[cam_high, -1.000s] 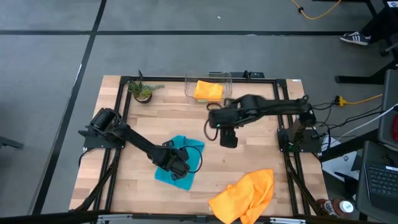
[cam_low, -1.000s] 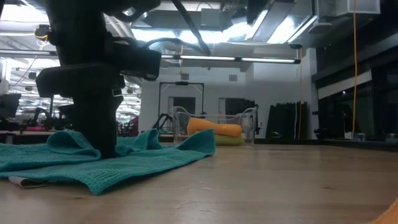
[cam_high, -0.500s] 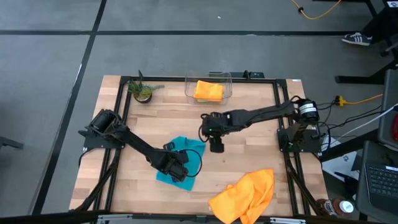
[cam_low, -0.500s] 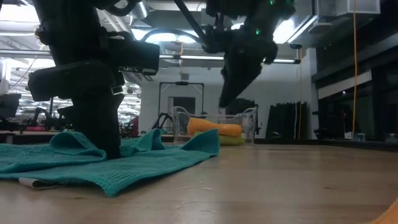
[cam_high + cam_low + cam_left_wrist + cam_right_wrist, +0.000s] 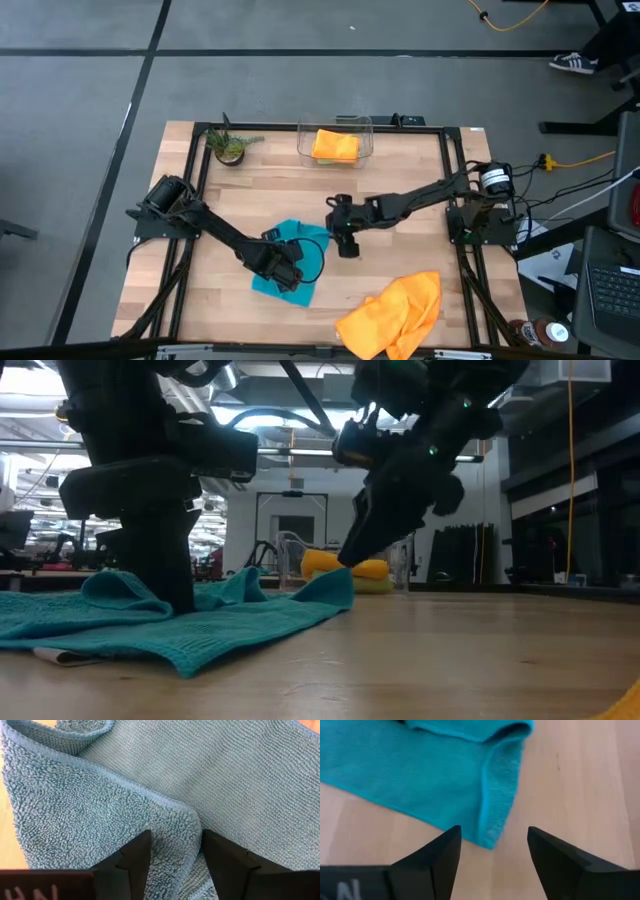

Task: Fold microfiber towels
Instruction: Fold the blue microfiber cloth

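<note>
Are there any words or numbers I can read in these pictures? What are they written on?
No whole word can be read.
Left gripper: pale letters on its body at the wrist picture's lower edge, cut off, unreadable.
Right gripper: the same, cut off, unreadable.
Teal towel: a small white tag at its edge; no print can be made out.

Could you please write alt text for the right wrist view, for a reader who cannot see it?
The right gripper, fingers open, hangs just above a corner of the teal towel, which lies rumpled on the wooden table. The corner sits between the two dark fingers.
</note>
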Controlling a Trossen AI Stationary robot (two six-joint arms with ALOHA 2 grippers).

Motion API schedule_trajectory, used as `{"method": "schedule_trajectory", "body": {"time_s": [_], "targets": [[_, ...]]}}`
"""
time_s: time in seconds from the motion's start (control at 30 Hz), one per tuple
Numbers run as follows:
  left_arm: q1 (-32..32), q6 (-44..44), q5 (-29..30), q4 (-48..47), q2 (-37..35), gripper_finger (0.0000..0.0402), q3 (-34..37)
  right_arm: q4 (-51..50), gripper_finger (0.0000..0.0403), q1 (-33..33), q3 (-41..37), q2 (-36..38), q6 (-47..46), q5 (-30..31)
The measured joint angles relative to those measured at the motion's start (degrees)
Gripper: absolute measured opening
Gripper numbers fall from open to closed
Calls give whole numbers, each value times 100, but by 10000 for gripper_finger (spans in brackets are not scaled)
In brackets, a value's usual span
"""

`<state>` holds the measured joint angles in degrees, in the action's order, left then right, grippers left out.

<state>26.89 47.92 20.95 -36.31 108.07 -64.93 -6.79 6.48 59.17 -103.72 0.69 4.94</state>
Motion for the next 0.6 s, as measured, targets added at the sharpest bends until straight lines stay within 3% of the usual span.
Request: {"method": "schedule_trajectory", "body": {"time_s": [0.17, 0.6], "targets": [[2, -2, -40, 311, 0, 176, 0, 260, 232, 11, -231, 0, -193, 467], [-128, -39, 2, 644, 0, 173, -2, 413, 232, 155, -267, -294, -347, 249]]}}
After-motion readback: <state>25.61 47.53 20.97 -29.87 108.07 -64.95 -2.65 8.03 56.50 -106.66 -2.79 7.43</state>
